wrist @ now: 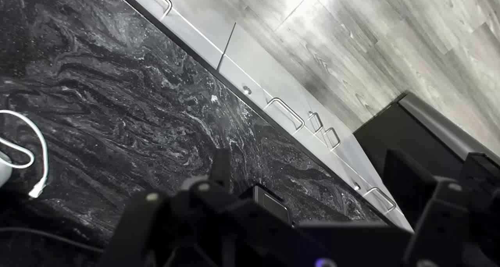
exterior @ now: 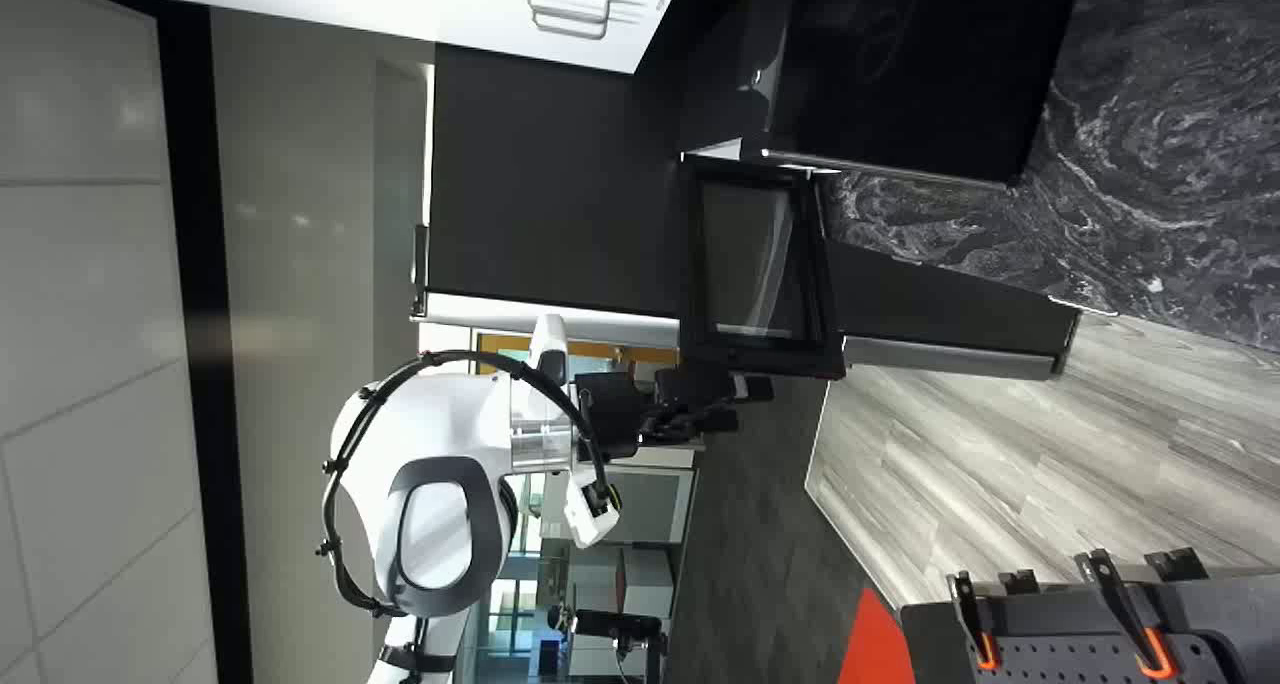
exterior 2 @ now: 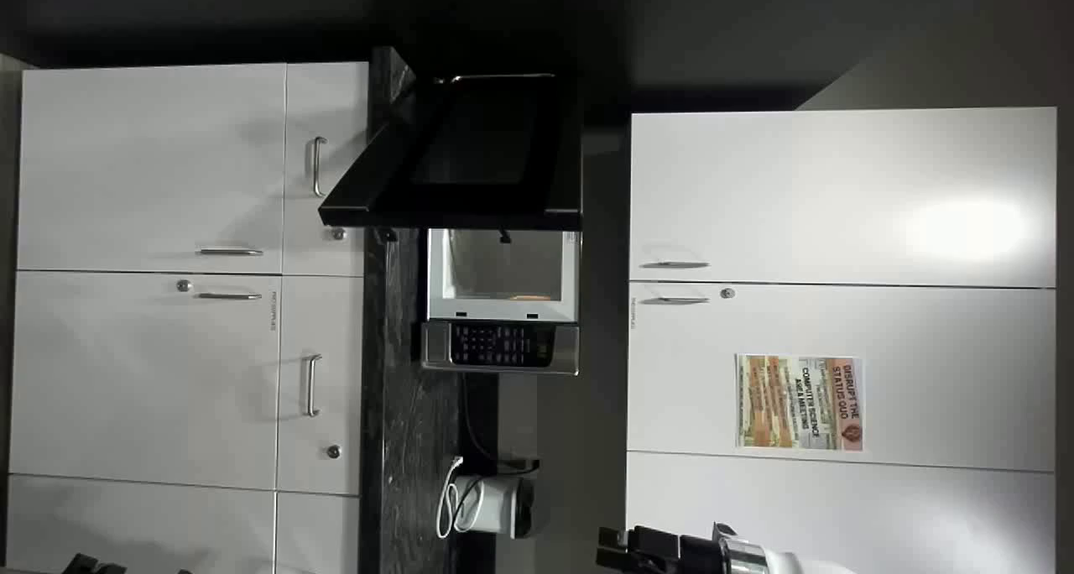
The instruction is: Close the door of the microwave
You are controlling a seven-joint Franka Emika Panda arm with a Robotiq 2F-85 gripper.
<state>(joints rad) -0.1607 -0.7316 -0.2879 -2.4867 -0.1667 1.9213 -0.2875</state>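
Microwave door [exterior 2: 474, 156], wide open, well apart from claw [exterior: 741, 405]

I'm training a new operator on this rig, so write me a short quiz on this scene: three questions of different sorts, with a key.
1. True or false: the door of the microwave stands open.
2. Fill in: the poster on the white cabinet reads "DISRUPT THE STATUS ___".
3. In the wrist view, the gripper is: A) shut; B) open; C) out of frame.

Key:
1. True; it is swung away from the microwave's front.
2. QUO.
3. B; its jaws stand wide apart.
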